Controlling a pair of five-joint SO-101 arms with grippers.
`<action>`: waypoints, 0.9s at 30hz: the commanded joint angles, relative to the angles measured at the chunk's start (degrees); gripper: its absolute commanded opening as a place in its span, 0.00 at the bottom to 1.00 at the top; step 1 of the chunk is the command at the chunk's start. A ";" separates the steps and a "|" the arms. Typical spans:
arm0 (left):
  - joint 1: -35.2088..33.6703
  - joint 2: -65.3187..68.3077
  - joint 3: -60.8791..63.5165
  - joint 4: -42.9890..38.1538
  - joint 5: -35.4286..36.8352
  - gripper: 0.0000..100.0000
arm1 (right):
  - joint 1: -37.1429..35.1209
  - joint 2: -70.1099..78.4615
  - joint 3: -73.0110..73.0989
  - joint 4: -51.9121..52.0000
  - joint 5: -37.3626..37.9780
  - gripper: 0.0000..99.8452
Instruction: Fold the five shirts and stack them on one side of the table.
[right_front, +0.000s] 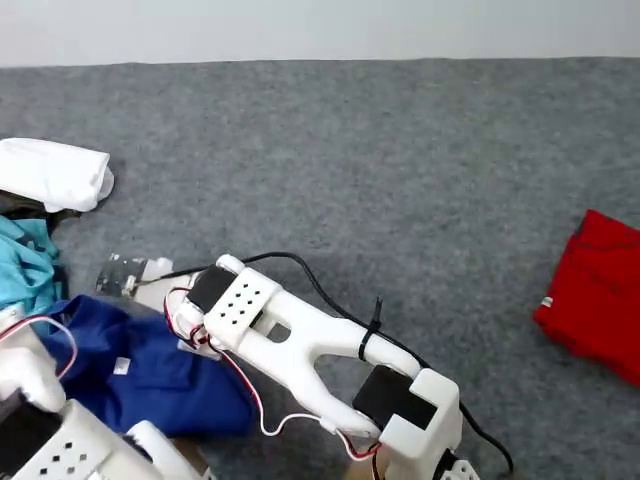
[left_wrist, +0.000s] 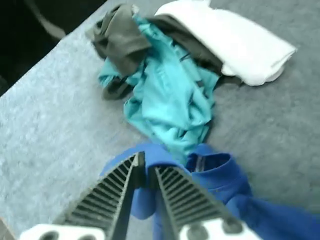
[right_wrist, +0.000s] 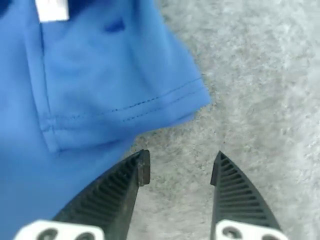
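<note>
Left gripper (left_wrist: 148, 167): jaws drawn almost together with only a thin slit between them. A bunched fold of the blue shirt (left_wrist: 220, 180) sits at the tips, which reads as a pinch on the cloth. The rest of the blue shirt spreads away from the tips to one side, lying on the grey table (left_wrist: 50, 125). Just beyond the tips, touching the blue cloth, is the teal shirt (left_wrist: 170, 95), crumpled and unfolded. Farther out, a dark grey shirt (left_wrist: 120, 37) is tangled with the teal one and lies partly under it. Farthest from this gripper, the white shirt (left_wrist: 235, 40) is a folded bundle resting on the edge of the dark cloth. Right gripper (right_wrist: 181, 165): jaws wide apart, holding nothing, with bare table showing in the gap. One finger (right_wrist: 120, 195) is at the blue shirt's hemmed edge; the other is over bare table just beside it. Ahead of these tips the blue cloth runs on, with a white label (right_wrist: 51, 10) far along it. High view: the right arm (right_front: 300, 345) stretches across the table to the far edge of the blue shirt. The left arm (right_front: 60, 440) sits at the near corner by the same shirt. The red shirt (right_front: 595, 295), folded, lies well apart from both grippers at the opposite side of the table.
</note>
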 joint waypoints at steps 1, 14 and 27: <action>-3.60 -0.70 1.71 0.26 0.53 0.00 | 0.66 -5.23 -2.73 0.31 -5.27 0.21; -13.10 -0.70 3.56 -0.88 12.66 0.00 | -3.21 -6.29 -3.25 2.59 -19.60 0.21; -11.69 -0.62 7.60 -2.73 12.57 0.00 | -8.84 -9.10 -3.52 4.97 -21.36 0.21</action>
